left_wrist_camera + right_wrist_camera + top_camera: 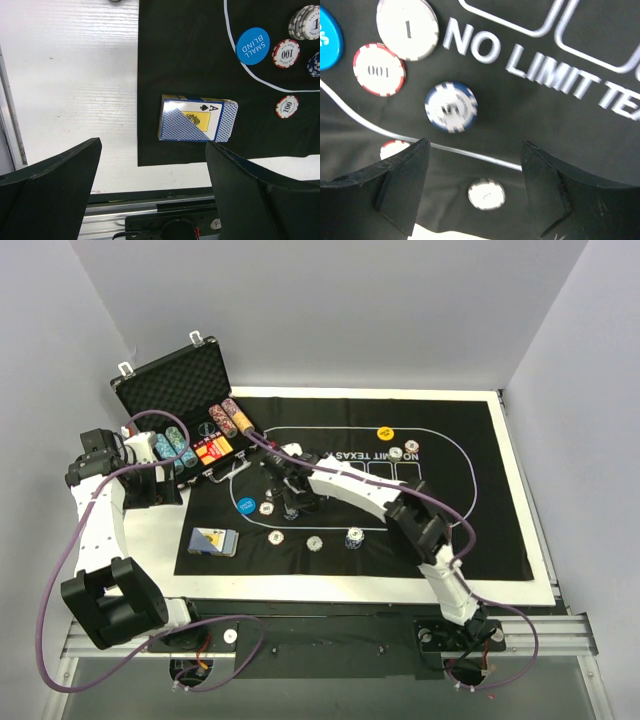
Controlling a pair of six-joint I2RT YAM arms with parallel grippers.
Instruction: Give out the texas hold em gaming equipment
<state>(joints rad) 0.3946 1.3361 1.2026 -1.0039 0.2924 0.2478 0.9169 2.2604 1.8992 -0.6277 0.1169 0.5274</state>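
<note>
A blue-backed card deck (214,541) lies at the mat's near left corner, also in the left wrist view (197,120). A blue "small blind" button (245,506) (252,46), a red 100 chip (285,53) and a white stack marked 1 (407,27) sit close together. A blue chip (451,107) and a white chip (486,194) lie under my right gripper (287,500) (474,149), which is open and empty above the mat. My left gripper (162,485) (154,145) is open and empty, high beside the case. A yellow button (384,433) and a white button (411,447) lie at the far side.
The open black case (180,390) stands at the back left with chip rows (222,420) in it. The black felt mat (450,500) covers the white board. A blue chip stack (354,537) and loose chips (314,541) lie along the near oval line. The metal rail (150,207) runs at the near edge.
</note>
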